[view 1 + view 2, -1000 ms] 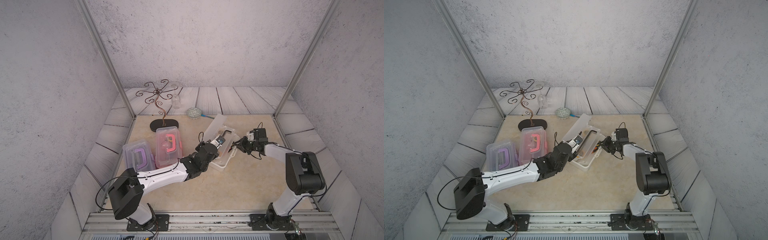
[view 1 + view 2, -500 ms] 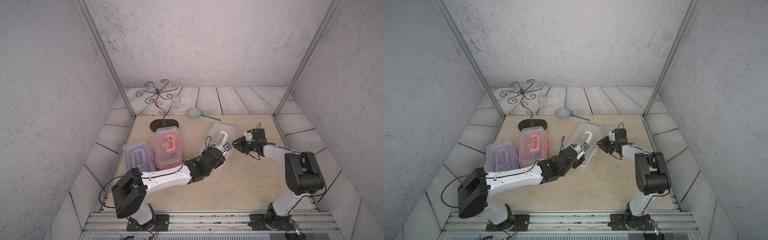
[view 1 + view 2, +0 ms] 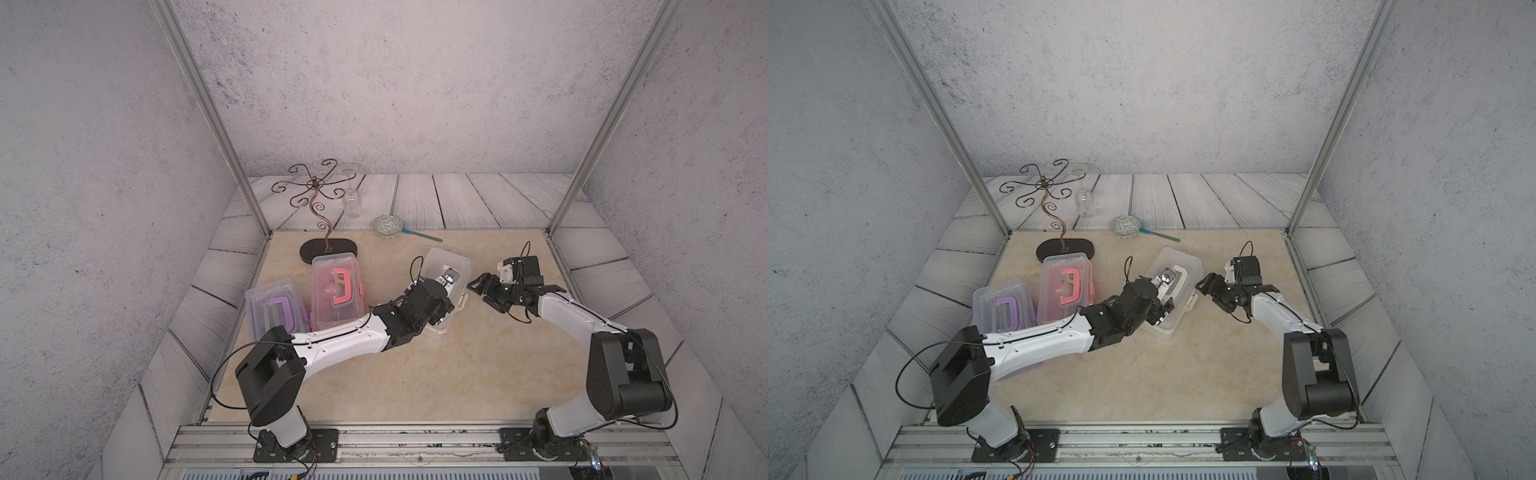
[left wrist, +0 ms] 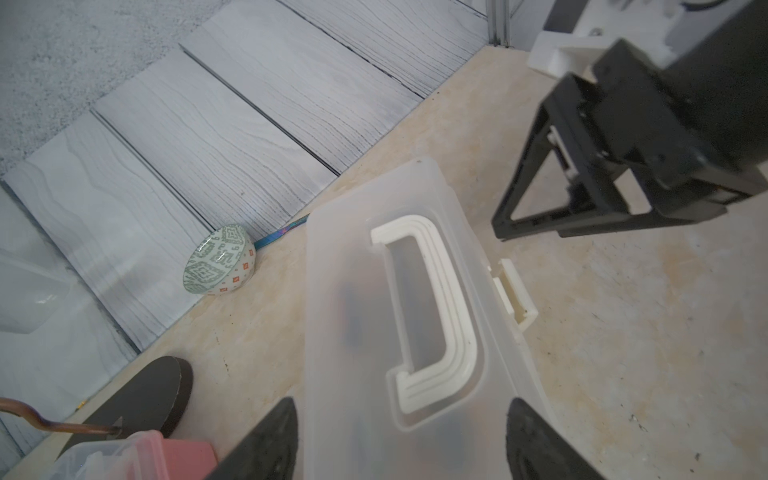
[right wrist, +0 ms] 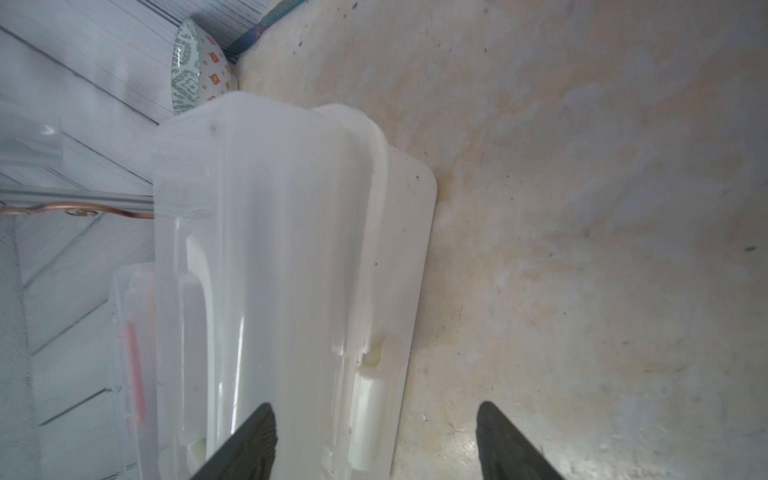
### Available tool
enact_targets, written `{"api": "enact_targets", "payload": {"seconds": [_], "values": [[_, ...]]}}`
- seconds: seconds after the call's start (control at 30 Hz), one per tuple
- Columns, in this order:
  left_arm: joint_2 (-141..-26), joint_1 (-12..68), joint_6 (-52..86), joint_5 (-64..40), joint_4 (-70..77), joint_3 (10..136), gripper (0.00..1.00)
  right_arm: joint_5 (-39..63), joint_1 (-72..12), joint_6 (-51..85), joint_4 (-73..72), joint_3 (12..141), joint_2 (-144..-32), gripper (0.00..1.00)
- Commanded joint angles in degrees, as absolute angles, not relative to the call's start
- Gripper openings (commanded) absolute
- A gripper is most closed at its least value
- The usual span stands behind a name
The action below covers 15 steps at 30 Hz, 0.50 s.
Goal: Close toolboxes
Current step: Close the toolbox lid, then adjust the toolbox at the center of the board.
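Beige, stone-patterned table [image 3: 415, 374] filled the booth floor in both top views. Taking it as a dial seen from above, the left arm [image 3: 340, 345] rose from seven o'clock and stretched low and nearly straight toward one o'clock. The right arm [image 3: 569, 316] stood at five o'clock, elbow folded, forearm reaching in toward the centre.

The white toolbox [image 3: 451, 264] lay slanted at one o'clock with its clear lid down on the base. The pink toolbox [image 3: 332, 291] sat at ten o'clock and the purple toolbox [image 3: 270, 307] at nine, side by side, lids down too.

The left gripper [image 4: 405, 444] hung over the white toolbox's near end, jaws spread wide and gripping nothing. Whether its tips touched the plastic, I could not tell. The right gripper [image 5: 378, 440] waited just beside that box at its three o'clock, jaws also wide and empty.

Only the top views showed the purple toolbox. The left wrist view gave the white handle [image 4: 436, 307] whole, where the top views had it partly hidden. The latch tab [image 4: 515, 295] stuck out from the box's side. A patterned bowl [image 3: 388, 226] sat at twelve o'clock.
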<state>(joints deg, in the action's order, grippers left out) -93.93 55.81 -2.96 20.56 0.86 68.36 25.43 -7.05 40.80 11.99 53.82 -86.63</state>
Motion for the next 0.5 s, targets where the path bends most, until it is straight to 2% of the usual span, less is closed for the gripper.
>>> {"api": "enact_targets", "payload": {"seconds": [0.0,0.2,0.47], "values": [[-94.94,51.09,3.45,13.72,-1.55,72.02,0.85,22.84,-7.09,37.35,15.14,55.76,-85.37,0.82],[-97.81,42.98,10.23,3.74,-4.20,76.41,0.94,22.85,-7.03,32.86,14.66,63.46,-90.97,0.84],[-98.00,37.05,16.47,-4.91,-3.07,75.60,0.95,24.30,-7.21,26.24,14.90,74.87,-102.01,0.86]]}}
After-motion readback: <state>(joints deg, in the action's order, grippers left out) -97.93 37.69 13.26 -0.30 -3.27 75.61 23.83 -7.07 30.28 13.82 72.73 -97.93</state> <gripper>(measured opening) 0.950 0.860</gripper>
